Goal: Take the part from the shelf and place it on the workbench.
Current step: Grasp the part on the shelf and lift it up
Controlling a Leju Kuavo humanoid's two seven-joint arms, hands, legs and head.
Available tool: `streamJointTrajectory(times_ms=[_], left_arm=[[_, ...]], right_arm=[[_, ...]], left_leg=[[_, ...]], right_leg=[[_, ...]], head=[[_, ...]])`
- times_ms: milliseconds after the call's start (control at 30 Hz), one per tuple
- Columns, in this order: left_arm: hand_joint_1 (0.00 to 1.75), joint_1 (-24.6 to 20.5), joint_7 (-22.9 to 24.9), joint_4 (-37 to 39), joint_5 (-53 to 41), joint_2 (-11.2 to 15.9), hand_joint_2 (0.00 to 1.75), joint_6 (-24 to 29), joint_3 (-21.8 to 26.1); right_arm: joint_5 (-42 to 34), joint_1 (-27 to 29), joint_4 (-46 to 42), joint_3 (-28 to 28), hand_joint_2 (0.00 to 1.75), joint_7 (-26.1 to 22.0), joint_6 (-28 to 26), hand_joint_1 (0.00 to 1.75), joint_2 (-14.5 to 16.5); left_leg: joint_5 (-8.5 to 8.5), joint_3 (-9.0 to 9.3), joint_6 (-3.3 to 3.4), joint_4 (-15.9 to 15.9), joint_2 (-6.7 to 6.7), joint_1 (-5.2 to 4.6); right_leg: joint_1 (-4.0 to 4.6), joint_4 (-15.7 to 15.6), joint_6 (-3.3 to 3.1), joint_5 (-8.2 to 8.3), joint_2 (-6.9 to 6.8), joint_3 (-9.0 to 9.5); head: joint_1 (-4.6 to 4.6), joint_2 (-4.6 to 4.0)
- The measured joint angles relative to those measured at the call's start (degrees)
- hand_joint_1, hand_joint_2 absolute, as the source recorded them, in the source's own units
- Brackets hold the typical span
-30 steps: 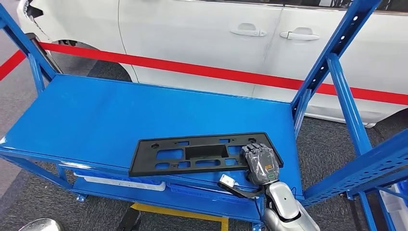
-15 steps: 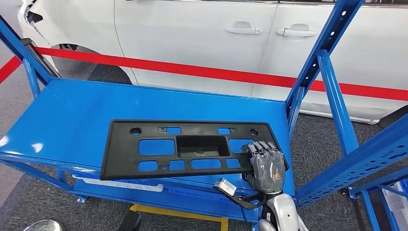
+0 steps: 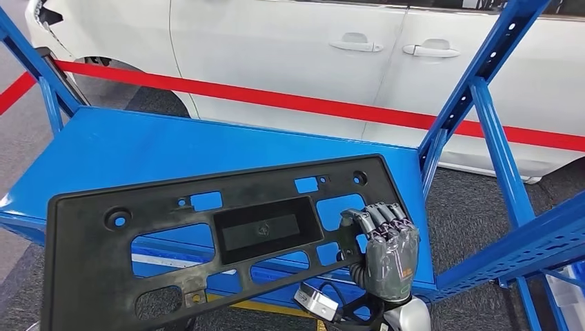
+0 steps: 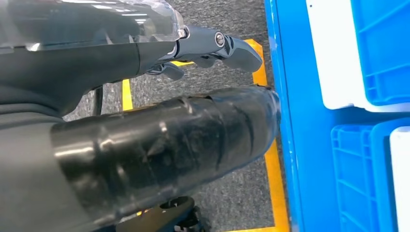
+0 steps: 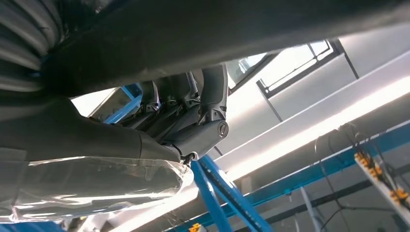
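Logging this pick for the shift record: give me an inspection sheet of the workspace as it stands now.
Surface: blue shelf, top deck bare where visible.
Job's things: black part, a flat plate with cut-outs, lifted off the shelf and tilted toward the camera.
Clutter: blue bins under the shelf, white items in them.
Hands: right hand grips the part's right end; left hand hangs over the floor, holding nothing.
Cables: black cable and a small white box at the right wrist.
Surroundings: white car behind a red barrier tape; grey carpet, yellow floor line.
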Motion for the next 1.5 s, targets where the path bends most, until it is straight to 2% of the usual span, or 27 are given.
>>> streamJointTrajectory(times_ms=[67,167,233,300,367,400,433,500,567,600,667,733,800,867,900,933,967,1033,1067,1100,1200,1267,1367,1400,1433,1467,1500], left_arm=[[0.00,0.08,-0.44,0.00,0.17,-0.01,0.00,0.32,0.28],[0.00,0.20,-0.83,0.00,0.31,0.00,0.00,0.60,0.71],[0.00,0.26,-1.07,0.00,0.19,0.01,0.00,0.63,0.78],[0.00,0.37,-1.38,0.00,0.05,0.01,0.87,0.65,0.79],[0.00,0.62,-1.85,0.00,0.14,0.01,1.75,0.62,0.84],[0.00,0.75,-2.15,0.00,0.24,0.01,1.75,0.57,0.88],[0.00,0.84,-2.50,0.00,0.33,0.01,1.75,0.49,0.92],[0.00,0.87,-3.10,0.00,0.30,0.04,1.75,0.27,1.01],[0.00,0.84,-3.35,0.00,0.09,0.08,1.75,0.20,1.07],[0.00,0.87,-3.34,0.00,0.08,0.09,1.75,0.24,1.12],[0.00,1.00,-3.04,0.00,0.31,0.11,1.75,0.40,1.30],[0.00,1.06,-2.06,0.00,0.41,0.12,1.75,1.04,1.55],[0.00,1.01,-0.67,0.00,0.07,0.11,1.75,2.08,1.80],[0.00,1.07,0.27,0.00,-0.41,0.10,1.75,2.86,1.95],[0.00,1.12,0.48,0.00,-0.54,0.09,1.75,3.14,2.01],[0.00,1.15,0.59,0.00,-0.59,0.06,1.75,3.38,2.07],[0.00,1.16,0.67,0.00,-0.56,0.01,1.75,3.60,2.13],[0.00,1.15,0.79,0.00,-0.52,-0.10,1.75,4.00,2.22],[0.00,1.14,0.85,0.00,-0.52,-0.14,1.75,4.14,2.25],[0.00,1.12,0.89,0.00,-0.53,-0.14,1.75,4.27,2.27],[0.00,1.10,0.96,0.00,-0.61,-0.14,1.75,4.84,2.32],[0.00,1.10,1.10,0.00,-0.63,-0.14,1.75,5.42,2.34],[0.00,1.15,1.65,0.00,-0.62,-0.14,1.75,6.42,2.49],[0.00,1.20,1.91,0.00,-0.64,-0.14,1.75,6.80,2.56],[0.00,1.25,2.13,0.00,-0.67,-0.14,1.75,7.21,2.61],[0.00,1.27,2.34,0.00,-0.73,-0.14,1.75,7.63,2.63],[0.00,1.25,2.50,0.00,-0.79,-0.14,1.75,8.01,2.64]], right_arm=[[0.01,0.56,-0.98,0.68,1.75,-0.65,0.01,1.75,0.72],[-0.04,1.41,-1.96,1.62,1.75,-1.24,0.01,1.75,1.56],[0.11,1.63,-2.35,2.08,1.75,-1.52,0.01,1.75,2.03],[0.22,1.82,-2.56,2.63,1.75,-2.13,0.01,1.75,2.64],[0.21,2.23,-2.58,3.34,1.75,-2.66,0.01,1.75,3.16],[0.22,2.41,-2.56,3.66,1.75,-2.74,0.01,1.75,3.31],[0.23,2.52,-2.51,3.93,1.75,-2.72,0.01,1.75,3.41],[0.07,2.51,-2.34,4.24,1.75,-2.47,0.01,1.75,3.47],[-0.49,2.42,-2.05,4.39,1.75,-2.24,0.01,1.75,3.47],[-0.85,2.38,-1.88,4.40,1.75,-2.18,0.01,1.75,3.47],[-1.52,2.28,-1.55,4.40,1.75,-2.09,0.01,1.75,3.47],[-1.92,2.16,-1.24,4.40,1.75,-1.91,0.01,1.75,3.46],[-2.17,2.07,-0.92,4.39,1.75,-1.59,0.01,1.75,3.43],[-2.43,2.04,-0.57,4.38,1.75,-1.33,0.01,1.75,3.35],[-2.55,2.06,-0.37,4.38,1.75,-1.24,0.01,1.75,3.31],[-2.67,2.08,-0.22,4.38,1.75,-1.17,0.01,1.75,3.28],[-2.77,2.08,-0.10,4.38,1.75,-1.12,0.01,1.75,3.26],[-2.95,2.04,0.00,4.38,1.75,-1.05,0.01,1.75,3.26],[-3.00,2.02,0.03,4.39,1.75,-1.05,0.00,1.75,3.26],[-3.06,2.02,0.07,4.41,1.75,-1.00,-0.01,1.75,3.26],[-3.39,2.06,0.28,4.47,1.75,-0.63,-0.02,1.75,3.27],[-3.66,2.04,0.36,4.47,1.75,-0.48,-0.02,1.75,3.30],[-3.99,2.07,0.62,4.46,1.75,-0.43,-0.02,1.75,3.32],[-4.04,2.11,0.76,4.44,1.75,-0.39,-0.02,1.75,3.32],[-4.08,2.14,0.88,4.40,1.75,-0.35,-0.02,1.75,3.32],[-4.09,2.17,0.94,4.36,1.75,-0.32,-0.02,1.75,3.32],[-4.11,2.19,0.97,4.32,1.75,-0.30,-0.02,1.75,3.32]], left_leg=[[-0.22,-0.09,-0.50,0.33,-0.02,-0.17],[-0.28,-0.18,-1.49,0.32,0.02,-0.25],[-1.45,-0.74,-2.07,1.75,0.04,-0.15],[-4.90,-3.28,-2.56,7.56,0.06,-0.03],[-7.98,-6.54,-2.92,14.83,0.06,0.00],[-8.06,-7.22,-3.00,16.35,0.06,0.00],[-7.07,-6.88,-2.99,15.70,0.06,0.01],[-3.12,-3.51,-2.66,8.67,0.07,-0.01],[-0.81,-0.37,-2.11,1.93,0.06,-0.24],[-0.61,0.23,-1.84,0.51,0.04,-0.38],[-0.55,0.26,-1.28,0.11,-0.01,-0.44],[-0.15,0.49,-0.56,-0.48,0.04,-0.16],[0.16,0.66,-0.07,-0.88,0.11,0.06],[0.16,0.56,0.05,-0.84,0.15,0.06],[0.14,0.54,0.05,-0.80,0.15,0.05],[0.09,0.53,0.03,-0.74,0.13,0.05],[0.02,0.55,-0.03,-0.63,0.08,0.06],[-0.24,0.56,-0.33,-0.31,0.01,0.04],[-0.39,0.47,-0.58,-0.08,-0.01,-0.05],[-0.48,0.36,-0.89,0.06,0.00,-0.12],[-0.59,0.23,-1.90,0.15,0.02,-0.14],[-2.13,-0.57,-2.46,2.18,0.06,-0.03],[-7.34,-5.21,-2.93,12.39,0.08,0.03],[-8.15,-6.49,-2.98,15.12,0.08,0.03],[-7.83,-6.83,-2.93,15.85,0.08,0.03],[-6.50,-6.14,-2.78,14.41,0.08,0.02],[-4.44,-4.44,-2.50,10.93,0.08,-0.01]], right_leg=[[0.25,-5.45,-0.49,1.62,0.04,2.56],[0.45,-6.44,-1.27,1.68,0.13,2.79],[0.19,-6.85,-2.00,1.96,0.04,2.96],[0.10,-7.04,-2.56,2.08,-0.08,3.00],[0.18,-7.00,-2.76,2.06,-0.14,2.94],[0.21,-6.98,-2.79,2.04,-0.13,2.95],[0.22,-6.95,-2.78,2.02,-0.09,3.00],[0.22,-6.86,-2.66,1.92,-0.01,3.15],[0.42,-6.66,-2.26,1.78,0.03,3.10],[0.50,-6.62,-2.00,1.77,0.04,3.02],[0.61,-6.75,-1.42,1.92,0.05,2.98],[0.59,-5.85,-0.83,1.11,0.07,2.69],[0.45,-0.92,-0.36,-1.94,0.08,0.49],[0.34,6.45,-0.05,-5.18,0.06,-3.09],[0.27,8.63,0.04,-5.56,0.06,-4.23],[0.19,8.76,0.07,-4.82,0.06,-4.40],[0.10,6.52,0.03,-3.05,0.05,-3.38],[0.03,-1.22,-0.26,0.64,0.04,0.39],[0.14,-4.24,-0.48,1.63,0.06,1.78],[0.27,-5.80,-0.72,1.88,0.11,2.42],[0.41,-6.42,-1.60,1.91,0.24,2.41],[0.20,-6.78,-2.28,2.15,0.15,2.62],[0.30,-6.85,-2.83,2.21,-0.01,2.60],[0.39,-6.81,-2.87,2.22,-0.01,2.57],[0.47,-6.76,-2.89,2.22,0.01,2.55],[0.54,-6.70,-2.90,2.22,0.06,2.57],[0.59,-6.65,-2.88,2.21,0.11,2.63]], head=[[-0.02,-0.01],[-0.03,0.01],[-0.04,0.01],[-0.07,0.01],[-0.08,0.01],[-0.08,0.01],[-0.08,0.00],[-0.08,0.01],[-0.07,0.01],[-0.07,0.01],[-0.06,0.01],[-0.03,0.00],[0.00,0.00],[0.02,0.00],[0.02,0.00],[0.02,0.01],[0.02,0.01],[0.02,0.01],[0.00,0.01],[-0.01,0.01],[-0.03,0.01],[-0.04,0.01],[-0.08,0.00],[-0.07,0.00],[-0.08,0.01],[-0.08,0.01],[-0.08,0.01]])
